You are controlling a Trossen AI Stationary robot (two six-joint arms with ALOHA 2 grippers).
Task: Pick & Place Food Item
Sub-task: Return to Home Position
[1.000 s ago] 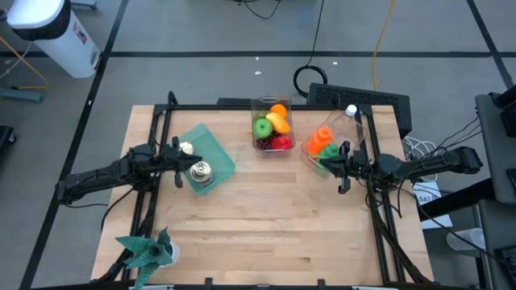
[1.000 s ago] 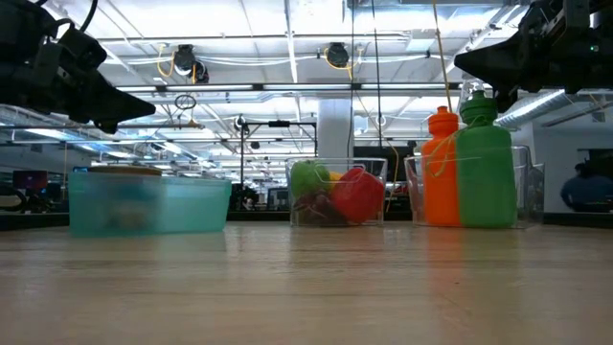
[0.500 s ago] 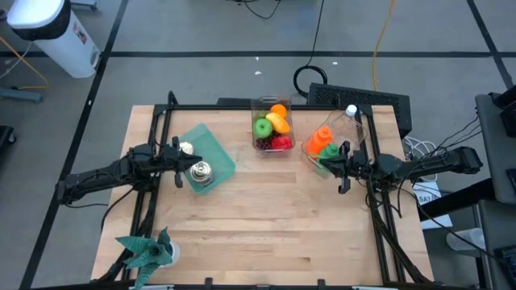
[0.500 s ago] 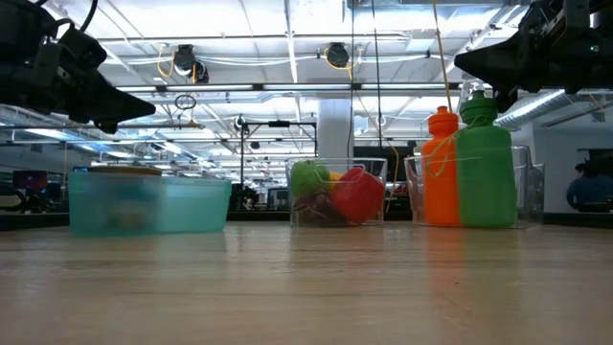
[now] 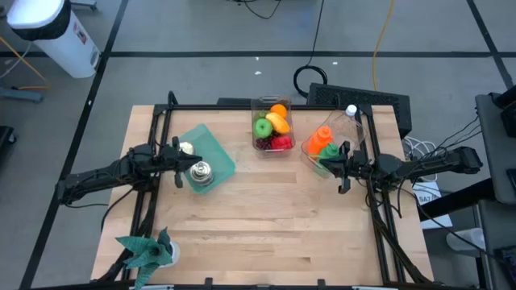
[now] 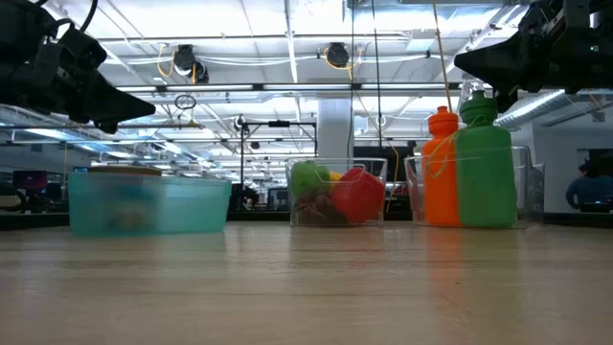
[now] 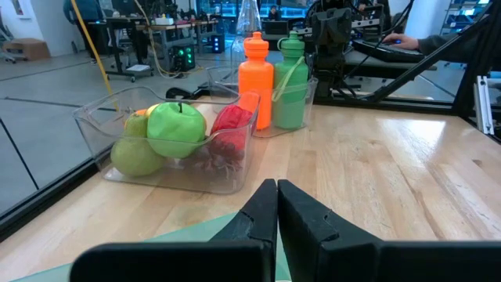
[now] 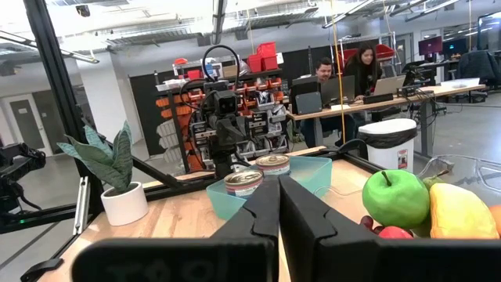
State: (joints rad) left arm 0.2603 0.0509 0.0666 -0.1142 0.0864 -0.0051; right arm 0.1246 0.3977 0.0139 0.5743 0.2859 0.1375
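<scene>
High view: left gripper (image 5: 179, 163) hovers over the table (image 5: 266, 234) near its left edge, just beside the green bin (image 5: 216, 149), which holds two cans (image 5: 200, 171). Right gripper (image 5: 343, 169) hovers near the right edge, beside the right clear bin (image 5: 313, 153). Left clear bin (image 5: 260, 105) sits mid far edge, with the green apple (image 5: 262, 127) inside, touching the yellow mango (image 5: 280, 122). Potted plant (image 5: 149, 250) at the near left corner.

Low view: both arms up at the top corners, off the table. Green bin, left clear bin, then orange bottle (image 6: 441, 168) and green bottle (image 6: 486, 163) in the right clear bin, in a row along the far side.

Left wrist view: left gripper's fingers pressed together, nothing between them. Green apple rests on top of the other fruit in the left clear bin.

Right wrist view: right gripper's fingers pressed together, empty. Apple and mango side by side, cans in the green bin farther off. People sit at desks beyond the table.
</scene>
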